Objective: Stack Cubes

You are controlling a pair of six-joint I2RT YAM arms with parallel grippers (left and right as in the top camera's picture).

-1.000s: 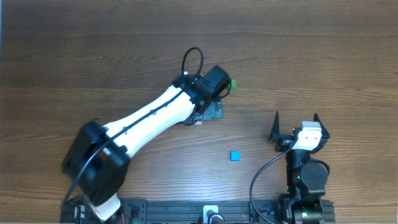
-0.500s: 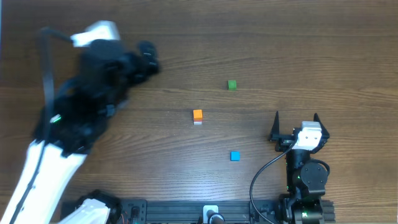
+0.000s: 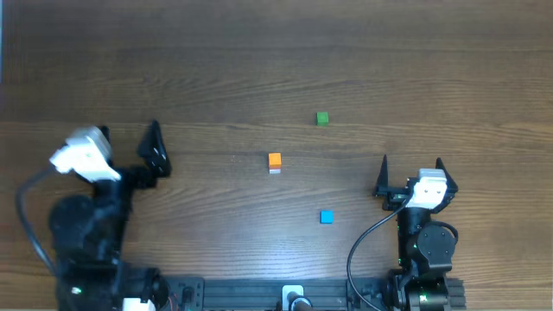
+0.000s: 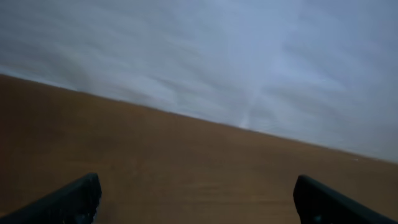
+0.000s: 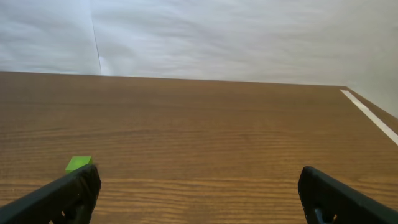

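Brown wood-grain table (image 3: 259,52) is seen from above, with both arm bases set along its near edge. The left arm is folded back over its base at the left side. The left gripper (image 3: 129,131) is pointed away from the base, and its jaws are spread wide with nothing held between them. The right arm is folded over its own base at the right side. The right gripper (image 3: 411,162) is likewise pointed away from the base, its jaws released and empty. A black cable (image 3: 363,246) is looped beside the right arm.

The grain is run across the table from side to side. A pale wall (image 5: 217,37) is seen beyond the far edge in both wrist views, and a light strip (image 5: 370,115) is laid along the table near its right edge.

An orange cube (image 3: 275,159) is stacked on a white cube (image 3: 275,169) near the middle of the table, between the two arms and well apart from both grippers. A green cube (image 3: 322,118) is placed farther from the bases, to the right of the stack. A blue cube (image 3: 326,217) is placed nearer the bases, between the stack and the right arm. The stack and the two single cubes are kept apart from one another.
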